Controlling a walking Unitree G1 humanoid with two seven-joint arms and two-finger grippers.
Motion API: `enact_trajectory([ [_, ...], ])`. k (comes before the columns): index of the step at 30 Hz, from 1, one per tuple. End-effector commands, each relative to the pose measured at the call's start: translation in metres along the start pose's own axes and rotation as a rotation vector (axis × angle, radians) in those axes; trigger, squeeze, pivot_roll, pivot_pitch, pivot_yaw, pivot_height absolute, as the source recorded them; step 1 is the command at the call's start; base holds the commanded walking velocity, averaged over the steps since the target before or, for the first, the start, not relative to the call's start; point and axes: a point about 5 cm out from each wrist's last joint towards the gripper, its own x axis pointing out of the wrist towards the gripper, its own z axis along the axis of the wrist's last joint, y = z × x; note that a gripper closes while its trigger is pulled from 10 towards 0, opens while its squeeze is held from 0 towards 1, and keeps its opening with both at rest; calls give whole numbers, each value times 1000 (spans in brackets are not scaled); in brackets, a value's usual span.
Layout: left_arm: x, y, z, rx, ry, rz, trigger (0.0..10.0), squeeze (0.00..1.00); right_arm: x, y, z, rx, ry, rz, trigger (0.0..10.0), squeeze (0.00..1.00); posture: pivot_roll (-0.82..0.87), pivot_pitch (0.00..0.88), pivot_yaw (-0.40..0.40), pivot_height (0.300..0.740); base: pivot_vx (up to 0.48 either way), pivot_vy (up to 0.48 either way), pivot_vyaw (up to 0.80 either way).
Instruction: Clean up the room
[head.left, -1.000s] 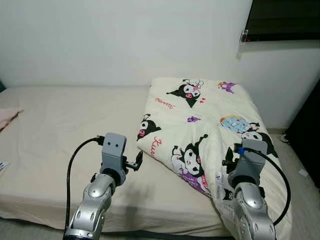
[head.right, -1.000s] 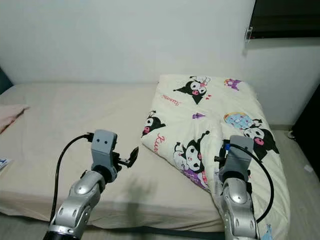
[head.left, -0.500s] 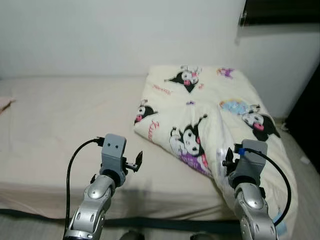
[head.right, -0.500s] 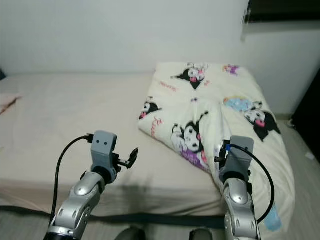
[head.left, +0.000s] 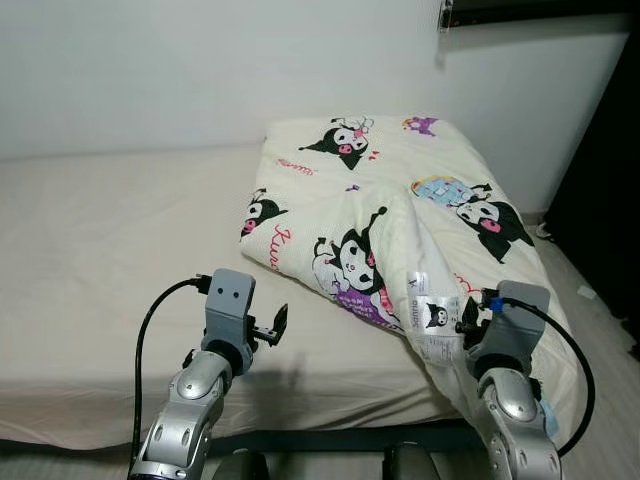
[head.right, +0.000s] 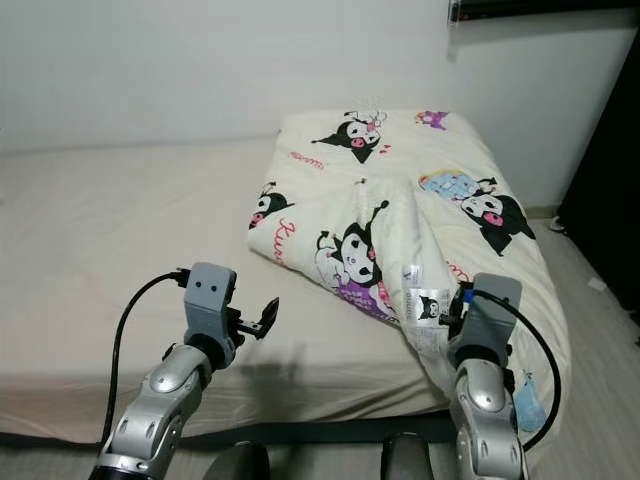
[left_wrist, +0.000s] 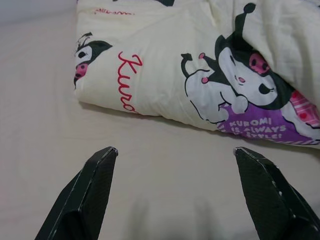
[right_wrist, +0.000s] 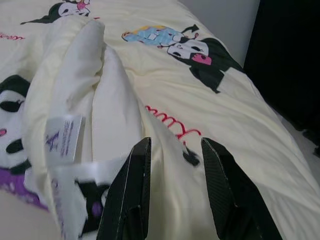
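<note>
Bedroom interior: a plain white wall (head.left: 200, 70) backs a low bed (head.left: 90, 260) dressed in a beige sheet. A dark window frame (head.left: 530, 10) sits upper right, a black panel (head.left: 610, 190) stands beside pale flooring (head.left: 600, 310).

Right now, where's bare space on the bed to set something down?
Free: beige sheet between the wall and the cream cartoon-print comforter, plus the strip ahead of the left gripper. Crowded: the bed's right side, under the comforter, where the right gripper stands open.

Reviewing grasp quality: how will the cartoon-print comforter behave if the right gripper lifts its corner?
The comforter will likely drape and sag, since it already folds softly. The right gripper has pinched only a fabric ridge, so slipping seems possible. Its puffy bulk suggests lightness.
</note>
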Motion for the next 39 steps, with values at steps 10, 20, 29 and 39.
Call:
enact_trajectory([
  [10, -3, 11, 7, -4, -37, 47, 10000, 0, 45, 0, 29, -3, -78, 57, 10000, 0, -3, 122, 46, 597, 0, 0, 0],
  [20, -20, 28, 17, 11, -84, 97, 10000, 0, 91, -7, 56, 322, -120, 109, 10000, 1000, 73, 174, 27, 597, 0, 0, 0],
  [29, -35, 37, 20, 51, -69, 117, 10000, 0, 98, 2, 29, 398, 63, 175, 10000, 1000, 136, 210, 31, 597, 0, 0, 0],
  [39, -40, 45, 25, 83, -62, 124, 10000, 0, 98, 8, 19, 488, 108, 222, 10000, 1000, 160, 219, 45, 597, 0, 0, 0],
])
